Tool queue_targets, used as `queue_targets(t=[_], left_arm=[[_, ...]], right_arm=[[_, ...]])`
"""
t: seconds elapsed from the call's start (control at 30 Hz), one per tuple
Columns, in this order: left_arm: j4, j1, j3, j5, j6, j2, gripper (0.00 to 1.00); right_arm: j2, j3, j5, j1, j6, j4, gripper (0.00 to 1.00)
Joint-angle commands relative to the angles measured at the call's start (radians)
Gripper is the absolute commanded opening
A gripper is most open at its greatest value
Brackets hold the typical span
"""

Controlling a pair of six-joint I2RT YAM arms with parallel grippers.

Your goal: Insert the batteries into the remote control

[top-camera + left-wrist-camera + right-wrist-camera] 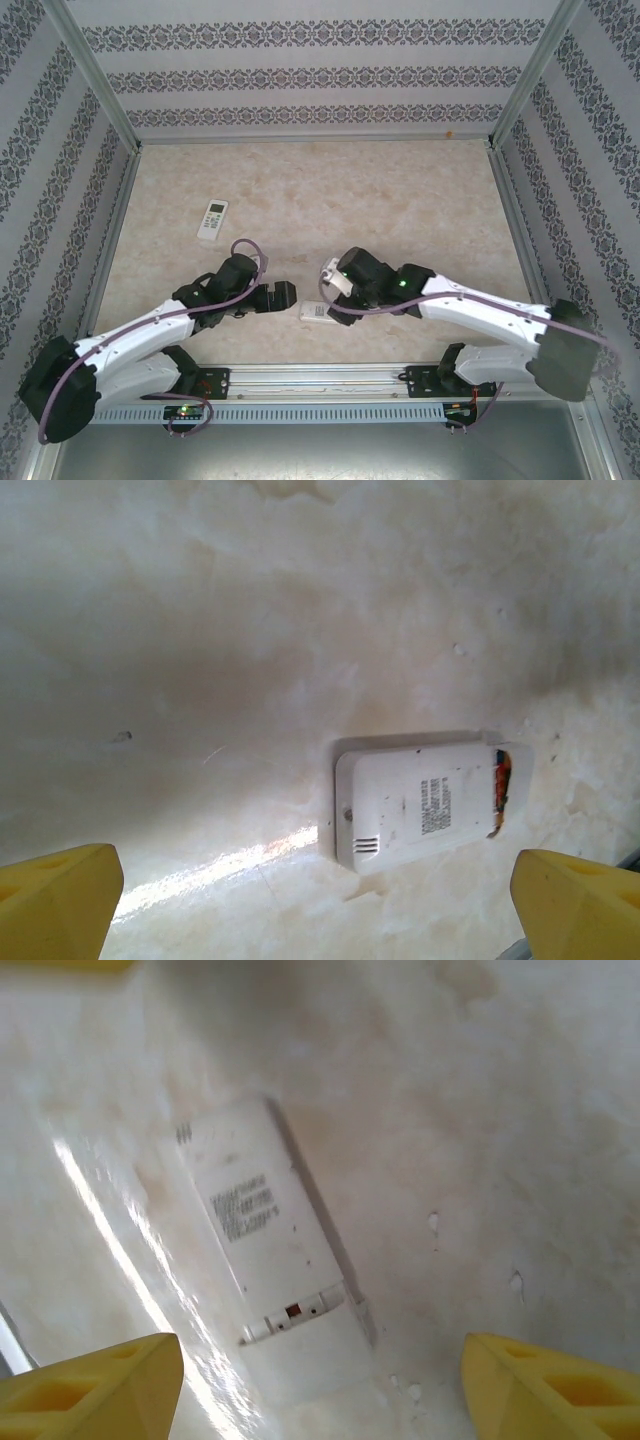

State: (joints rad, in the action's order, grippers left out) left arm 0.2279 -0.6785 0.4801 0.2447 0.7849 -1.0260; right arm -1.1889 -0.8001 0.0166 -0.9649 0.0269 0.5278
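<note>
A white remote (313, 312) lies face down near the table's front edge, between my two grippers. In the left wrist view its back (425, 802) shows a printed label, and a thin strip of orange and dark colour (501, 786) sits at its right end, possibly the batteries. In the right wrist view the remote (258, 1210) runs diagonally, with a seam and a small red spot (293, 1310) above its white end section. My left gripper (287, 296) (318, 908) is open just left of the remote. My right gripper (331, 283) (322, 1392) is open over the remote's end.
A second white remote (212, 219) lies face up with its buttons showing, further back on the left. The marbled tabletop (400, 200) stretches bare behind the arms, with patterned walls on three sides. A metal rail (320, 378) runs along the near edge.
</note>
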Motion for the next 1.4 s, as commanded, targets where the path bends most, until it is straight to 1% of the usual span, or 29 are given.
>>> queue_targets(t=[0.0, 0.07, 0.17, 0.23, 0.33, 0.4, 0.5, 0.63, 0.77, 0.87, 1.13, 1.3, 1.37], left_arm=[[-0.082, 0.009, 0.027, 0.052, -0.007, -0.035, 1.0], [-0.097, 0.01, 0.032, 0.066, -0.005, -0.06, 0.99], [-0.096, 0.009, 0.056, 0.102, -0.01, -0.117, 0.92], [-0.091, 0.008, 0.077, 0.137, -0.013, -0.171, 0.87], [-0.099, 0.006, 0.097, 0.184, -0.013, -0.235, 0.81], [-0.092, 0.002, 0.109, 0.204, -0.017, -0.268, 0.78], [-0.056, -0.007, 0.134, 0.206, -0.03, -0.319, 0.75], [0.058, -0.039, 0.202, 0.167, -0.084, -0.411, 0.71], [0.054, -0.057, 0.214, 0.19, -0.083, -0.456, 0.67], [0.082, -0.074, 0.23, 0.192, -0.099, -0.483, 0.62], [0.167, -0.101, 0.251, 0.094, -0.138, -0.566, 0.47], [0.172, -0.102, 0.236, 0.02, -0.158, -0.582, 0.44], [0.167, -0.102, 0.228, -0.006, -0.167, -0.585, 0.43]], right_arm=[[0.049, 0.078, 0.082, 0.002, 0.431, -0.04, 0.72], [0.067, 0.119, 0.062, 0.016, 0.605, -0.049, 0.7], [0.082, 0.166, 0.044, 0.047, 0.803, -0.03, 0.68], [0.1, 0.222, -0.009, 0.098, 0.895, -0.069, 0.63], [0.118, 0.307, -0.079, 0.139, 0.972, -0.18, 0.57], [0.114, 0.321, -0.102, 0.139, 0.978, -0.205, 0.56], [0.092, 0.32, -0.12, 0.139, 0.968, -0.216, 0.55], [0.026, 0.297, -0.122, 0.136, 0.949, -0.222, 0.53], [-0.042, 0.275, -0.123, 0.123, 0.941, -0.224, 0.52], [-0.088, 0.25, -0.093, 0.108, 0.943, -0.188, 0.5], [-0.215, 0.191, 0.016, 0.093, 1.027, -0.122, 0.49], [-0.294, 0.139, 0.082, 0.092, 1.08, -0.096, 0.47], [-0.319, 0.118, 0.074, 0.092, 1.085, -0.114, 0.47]])
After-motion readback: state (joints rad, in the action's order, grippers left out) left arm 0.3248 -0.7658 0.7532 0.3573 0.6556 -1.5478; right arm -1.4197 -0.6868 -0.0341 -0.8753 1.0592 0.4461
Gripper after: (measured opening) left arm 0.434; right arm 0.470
